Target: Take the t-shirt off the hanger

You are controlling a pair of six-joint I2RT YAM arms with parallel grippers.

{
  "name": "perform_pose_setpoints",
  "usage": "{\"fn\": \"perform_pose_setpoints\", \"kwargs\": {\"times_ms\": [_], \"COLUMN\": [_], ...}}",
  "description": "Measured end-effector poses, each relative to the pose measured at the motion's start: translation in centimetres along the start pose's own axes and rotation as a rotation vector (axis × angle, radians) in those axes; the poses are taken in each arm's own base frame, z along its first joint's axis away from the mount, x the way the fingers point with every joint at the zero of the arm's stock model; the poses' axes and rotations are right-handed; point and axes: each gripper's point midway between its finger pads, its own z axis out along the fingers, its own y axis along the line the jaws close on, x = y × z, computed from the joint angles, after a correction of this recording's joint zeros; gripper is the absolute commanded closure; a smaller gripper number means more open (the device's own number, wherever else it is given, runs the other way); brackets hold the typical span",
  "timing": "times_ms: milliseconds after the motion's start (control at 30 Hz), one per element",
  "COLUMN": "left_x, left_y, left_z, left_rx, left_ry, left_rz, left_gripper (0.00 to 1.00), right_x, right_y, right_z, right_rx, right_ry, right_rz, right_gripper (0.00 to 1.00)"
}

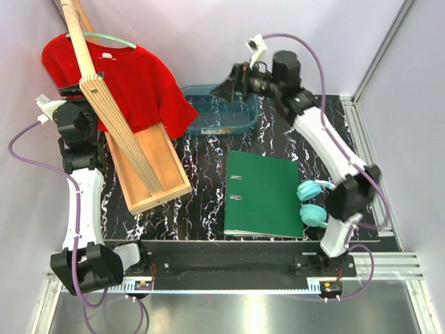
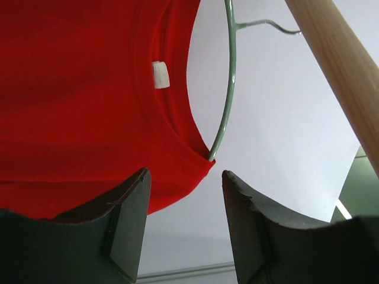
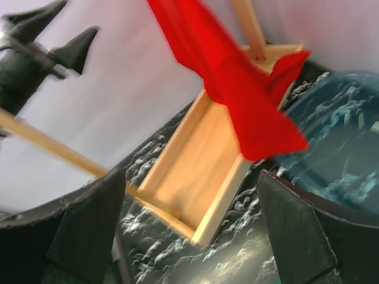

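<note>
Shirt feel: I am guessing the t-shirt (image 1: 132, 83) is soft, light and floppy. It will bend and slide, not break.
Shirt place: It is hanging on the hanger (image 2: 228, 89), up on the stand (image 1: 104, 104) at the far left of the surface (image 1: 201, 174). One sleeve is drooping down toward the bin (image 1: 222, 108).
Hanger feel: It is looking thin and light. I am guessing a hard tug will make it swing.
Where to grab: I am choosing the thick neck edge, near the label (image 2: 160, 74), and pinching cloth only.
Left gripper (image 2: 185, 177): Its jaws are standing half open and holding nothing. It is pointing level, toward the back, just under the neck edge where the hanger goes into the cloth. I cannot tell if it is touching the cloth.
Right gripper (image 3: 186, 177): Its jaws are wide and also empty. It is pointing at the drooping sleeve, with a gap between them.
Arms: The left arm is standing tall beside the stand. The right arm is reaching far across the surface.
</note>
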Motion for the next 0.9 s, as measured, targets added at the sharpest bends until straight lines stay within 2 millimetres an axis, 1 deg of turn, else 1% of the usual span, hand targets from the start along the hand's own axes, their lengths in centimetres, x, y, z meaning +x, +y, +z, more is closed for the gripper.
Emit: {"fn": "perform_pose_setpoints", "kwargs": {"times_ms": [33,67,167,267,300,367,467,600,700,800,900], "left_x": [0.1,0.2,0.3,-0.1,-0.2,-0.3,-0.6,-1.1,-1.3,-0.8,0.2], "left_y": [0.0,0.0,0.1,1.1,1.5,2.3,3.9,4.9,4.9,5.0,5.7], "left_z": [-0.2,-0.5,-1.1,-1.8,-2.0,-2.4,-3.3,-5.1,-6.3,-6.6,-5.7], "left_rx": [-0.001,-0.003,-0.005,-0.027,-0.035,-0.054,-0.103,-0.153,-0.152,-0.14,-0.125], "left_ry": [0.007,0.014,0.024,0.023,0.023,0.024,0.024,0.021,0.024,0.061,0.128], "left_rz": [0.016,0.032,0.074,0.117,0.133,0.164,0.227,0.318,0.381,0.429,0.442], "left_gripper": [0.45,0.45,0.45,0.45,0.44,0.44,0.44,0.41,0.36,0.32,0.29], "right_x": [-0.3,-0.7,-1.3,-1.8,-2.1,-2.6,-2.8,-1.7,-0.5,0.7,2.5], "right_y": [-0.8,-1.9,-4.2,-5.5,-5.6,-5.4,-4.1,-1.6,-0.4,0.1,-0.8], "right_z": [1.1,2.6,5.9,8.6,9.4,10.9,12.9,15.8,17.7,19.6,21.2], "right_rx": [-0.004,-0.009,-0.033,-0.065,-0.079,-0.114,-0.164,-0.232,-0.256,-0.252,-0.208], "right_ry": [-0.004,-0.006,-0.016,-0.036,-0.049,-0.08,-0.127,-0.199,-0.244,-0.283,-0.28], "right_rz": [-0.027,-0.062,-0.137,-0.203,-0.23,-0.286,-0.356,-0.412,-0.431,-0.442,-0.422], "right_gripper": [0.0,0.0,0.0,0.0,0.0,0.0,0.0,0.02,0.04,0.02,0.0]}}
